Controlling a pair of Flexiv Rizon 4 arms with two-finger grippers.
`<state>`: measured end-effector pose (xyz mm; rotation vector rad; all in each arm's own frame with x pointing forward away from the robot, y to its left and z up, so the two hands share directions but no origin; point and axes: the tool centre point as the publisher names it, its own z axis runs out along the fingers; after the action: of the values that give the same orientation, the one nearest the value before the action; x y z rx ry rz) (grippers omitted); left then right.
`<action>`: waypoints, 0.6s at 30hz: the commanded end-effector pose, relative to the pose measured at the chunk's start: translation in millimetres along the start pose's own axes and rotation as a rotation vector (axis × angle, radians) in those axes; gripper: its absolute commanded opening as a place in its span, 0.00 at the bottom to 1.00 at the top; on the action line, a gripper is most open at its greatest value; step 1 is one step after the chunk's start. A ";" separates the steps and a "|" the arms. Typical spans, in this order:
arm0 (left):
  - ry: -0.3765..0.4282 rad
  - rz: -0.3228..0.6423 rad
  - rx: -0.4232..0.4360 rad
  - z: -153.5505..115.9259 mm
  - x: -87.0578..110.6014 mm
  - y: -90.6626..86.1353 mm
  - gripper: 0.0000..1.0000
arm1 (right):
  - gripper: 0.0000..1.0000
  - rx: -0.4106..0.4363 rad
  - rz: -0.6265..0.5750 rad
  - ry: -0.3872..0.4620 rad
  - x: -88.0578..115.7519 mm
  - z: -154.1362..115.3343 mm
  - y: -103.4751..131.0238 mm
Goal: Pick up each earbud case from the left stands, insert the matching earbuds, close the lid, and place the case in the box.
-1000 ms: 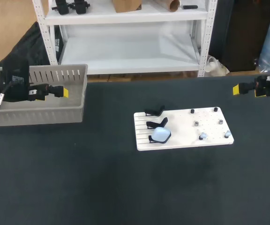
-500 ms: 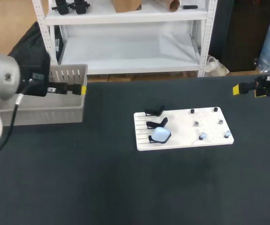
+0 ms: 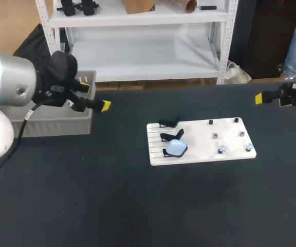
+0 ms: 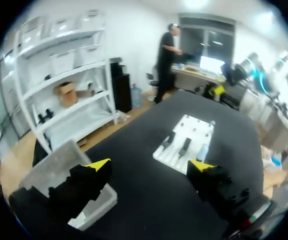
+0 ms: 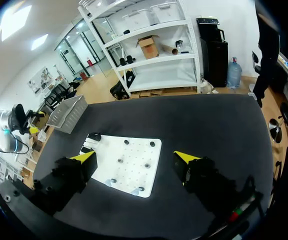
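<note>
Pale-blue earbud case on nearest black stand (lid apparently shut); matching earbuds on white board.

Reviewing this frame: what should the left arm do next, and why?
Probably swing the left claw toward the pale blue earbud case on its black stand: the claw is open and empty beside the grey box, and the case sits unpicked.

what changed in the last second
The left end effector swung from over the gray box out toward the white board, open and empty. The right end effector, the blue earbud case on its stand and the board stayed put.
</note>
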<state>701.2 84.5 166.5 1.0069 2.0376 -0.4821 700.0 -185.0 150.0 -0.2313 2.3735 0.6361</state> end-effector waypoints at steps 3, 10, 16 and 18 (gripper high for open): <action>-0.072 0.141 0.271 9.2 7.3 -17.2 1.00 | 1.00 0.000 0.000 0.000 0.0 0.0 0.0; -0.096 0.225 0.303 18.0 24.6 -43.1 1.00 | 1.00 0.000 0.000 0.000 0.0 0.0 0.0; -0.111 0.270 0.311 36.2 43.1 -75.0 1.00 | 1.00 0.000 0.000 0.000 0.0 0.0 0.0; -0.130 0.287 0.299 43.6 46.0 -84.5 1.00 | 1.00 0.000 0.000 0.000 0.0 0.0 0.0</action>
<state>644.6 39.8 115.2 1.4711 1.7902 -0.6750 700.0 -185.0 150.0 -0.2314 2.3735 0.6361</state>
